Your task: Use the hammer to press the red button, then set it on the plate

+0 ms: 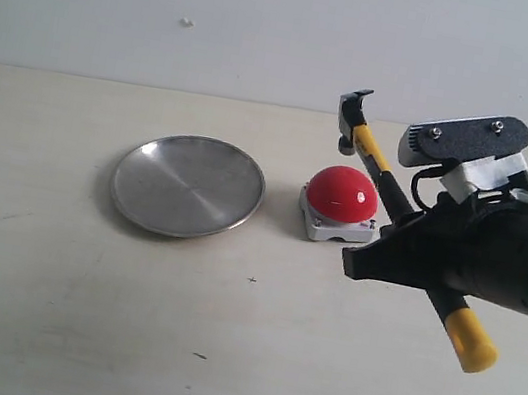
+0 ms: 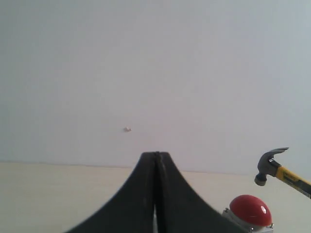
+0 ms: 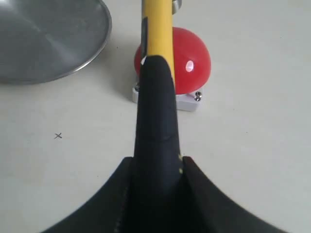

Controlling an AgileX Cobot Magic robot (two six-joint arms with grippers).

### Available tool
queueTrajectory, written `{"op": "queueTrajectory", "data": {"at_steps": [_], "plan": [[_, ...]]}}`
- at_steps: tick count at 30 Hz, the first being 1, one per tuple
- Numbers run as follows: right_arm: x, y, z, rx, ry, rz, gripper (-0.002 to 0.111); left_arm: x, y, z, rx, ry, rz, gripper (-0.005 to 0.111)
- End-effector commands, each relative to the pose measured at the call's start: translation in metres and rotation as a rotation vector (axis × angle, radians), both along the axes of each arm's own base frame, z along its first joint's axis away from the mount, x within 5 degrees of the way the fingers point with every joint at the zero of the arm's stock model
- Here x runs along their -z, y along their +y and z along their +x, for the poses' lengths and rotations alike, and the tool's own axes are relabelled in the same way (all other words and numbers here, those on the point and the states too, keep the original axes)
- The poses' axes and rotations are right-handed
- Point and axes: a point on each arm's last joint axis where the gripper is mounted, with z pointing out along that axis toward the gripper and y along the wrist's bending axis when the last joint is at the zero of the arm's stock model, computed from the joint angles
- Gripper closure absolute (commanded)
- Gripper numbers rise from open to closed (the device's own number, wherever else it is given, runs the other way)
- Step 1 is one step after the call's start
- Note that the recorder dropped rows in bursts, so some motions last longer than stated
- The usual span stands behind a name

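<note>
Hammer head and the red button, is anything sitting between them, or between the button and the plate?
Nothing visible. The hammer, held by the right gripper, has its head raised clear of the red button with only air between. Nothing lies between the button and the plate either.

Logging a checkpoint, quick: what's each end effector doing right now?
Left end effector: closed, holding nothing.
Right end effector: closed on the hammer, gripping its black handle.
</note>
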Motion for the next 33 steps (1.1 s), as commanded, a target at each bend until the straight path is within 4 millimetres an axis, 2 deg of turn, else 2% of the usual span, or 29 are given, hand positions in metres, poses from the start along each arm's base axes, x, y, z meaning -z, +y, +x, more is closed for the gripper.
{"op": "queueTrajectory", "data": {"at_steps": [1, 5, 12, 16, 20, 24, 26, 29, 33], "plan": [[0.008, 0.002, 0.005, -0.006, 0.023, -0.033, 0.108, 0.009, 0.000, 0.002, -0.003, 0.028, -0.012, 0.107], [0.010, -0.001, 0.012, 0.058, 0.014, -0.058, 0.108, 0.010, 0.000, 0.002, -0.003, 0.029, -0.011, 0.107], [-0.013, 0.006, 0.025, 0.054, -0.080, -0.007, 0.108, 0.010, 0.000, 0.002, -0.003, 0.029, -0.011, 0.107], [-0.012, 0.006, 0.025, 0.058, -0.076, 0.001, 0.108, 0.010, 0.000, 0.002, -0.003, 0.029, -0.011, 0.107], [0.009, 0.006, 0.023, 0.085, 0.000, 0.003, 0.108, 0.010, 0.000, 0.002, -0.003, 0.029, -0.011, 0.107], [0.040, 0.014, 0.028, 0.062, 0.114, 0.002, 0.108, 0.010, 0.000, 0.002, -0.003, 0.029, -0.011, 0.107], [0.044, 0.015, 0.030, 0.078, 0.128, 0.019, 0.108, 0.010, 0.000, 0.002, -0.003, 0.029, -0.011, 0.107], [0.028, 0.017, 0.032, 0.082, 0.079, 0.058, 0.108, 0.010, 0.000, 0.002, -0.003, 0.029, -0.011, 0.107], [-0.013, 0.016, 0.029, 0.071, -0.042, 0.128, 0.108, 0.010, 0.000, 0.002, -0.003, 0.029, -0.011, 0.107]]}}
